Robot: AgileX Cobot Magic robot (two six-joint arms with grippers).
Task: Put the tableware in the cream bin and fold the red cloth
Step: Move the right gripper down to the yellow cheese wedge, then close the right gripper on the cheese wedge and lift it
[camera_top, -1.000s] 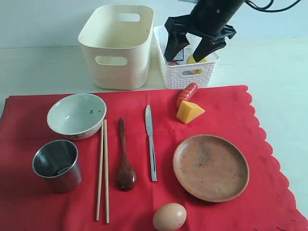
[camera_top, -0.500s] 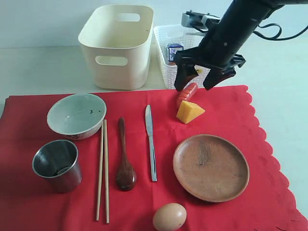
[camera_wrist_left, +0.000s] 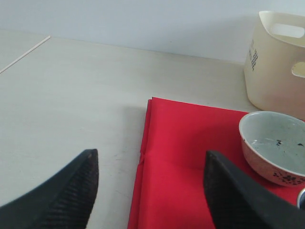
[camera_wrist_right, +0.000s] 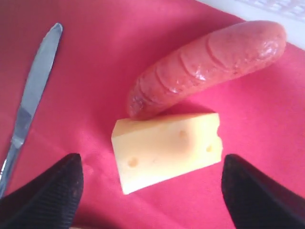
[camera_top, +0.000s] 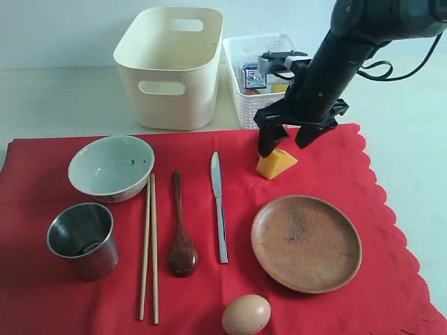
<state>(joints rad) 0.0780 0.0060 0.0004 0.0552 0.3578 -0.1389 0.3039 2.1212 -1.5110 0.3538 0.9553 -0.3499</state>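
Note:
On the red cloth (camera_top: 335, 167) lie the pale bowl (camera_top: 112, 167), steel cup (camera_top: 82, 239), chopsticks (camera_top: 149, 248), dark spoon (camera_top: 181, 237), knife (camera_top: 219, 206) and brown plate (camera_top: 306, 241). The cream bin (camera_top: 170, 66) stands behind the cloth, with nothing seen in it. My right gripper (camera_top: 285, 144) hangs open just above the cloth, its fingers (camera_wrist_right: 52, 191) straddling a cheese wedge (camera_wrist_right: 167, 150) without touching it. My left gripper (camera_wrist_left: 150, 176) is open and empty over the cloth's edge (camera_wrist_left: 190, 143), near the bowl (camera_wrist_left: 274, 143); the exterior view does not show it.
A sausage (camera_wrist_right: 209, 64) lies against the cheese (camera_top: 276, 164). A white lattice basket (camera_top: 269, 105) with a small carton stands right of the bin. An egg (camera_top: 246, 315) sits at the cloth's front edge. Bare table surrounds the cloth.
My right gripper has come down from over the white basket to just above the cloth, still open, and now covers the sausage in the exterior view.

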